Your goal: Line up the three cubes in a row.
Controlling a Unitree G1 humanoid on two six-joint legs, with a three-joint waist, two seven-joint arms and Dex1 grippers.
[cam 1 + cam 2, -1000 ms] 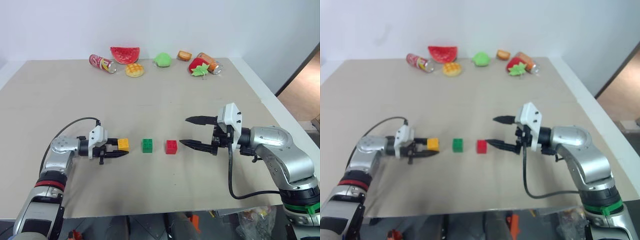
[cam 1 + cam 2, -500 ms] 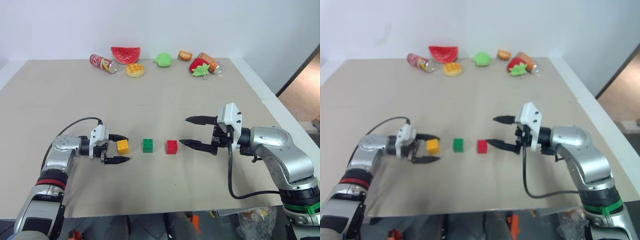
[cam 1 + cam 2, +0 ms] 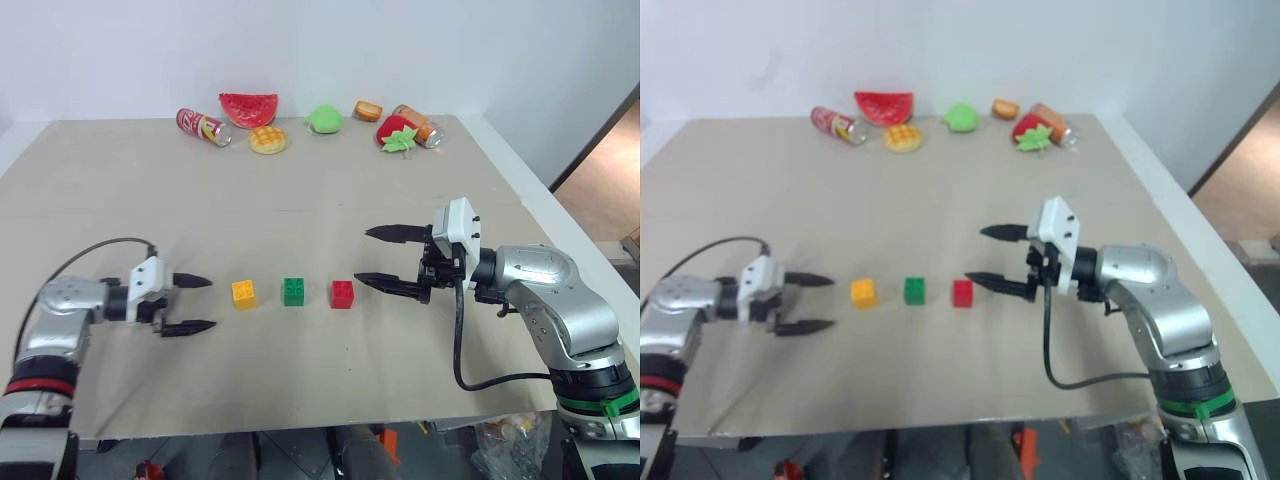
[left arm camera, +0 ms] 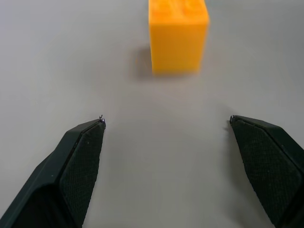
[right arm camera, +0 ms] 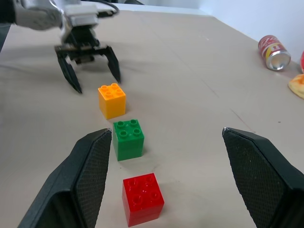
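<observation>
Now I have the three cubes sitting in a row near the front middle of the table: the yellow-orange cube on my left, the green cube in the middle, the red cube on my right, each apart from its neighbour with similar gaps. My left gripper is spread wide and empty, near the yellow-orange cube but clear of it, fingers pointing at it along the row. My right gripper is also wide open and holds nothing, hovering just beside the red cube with both fingers well above the tabletop. I judge the line-up to be essentially done, so the step in hand is to check the row and get clear without disturbing it. To do that well, I'd draw each arm straight away from the row ends and lift before swinging, keeping the right fingers from brushing the red cube. If the yellow-orange cube looks slightly turned against the others, I'd nudge it gently rather than regrasp. The cans and toy food at the far edge need no attention.
</observation>
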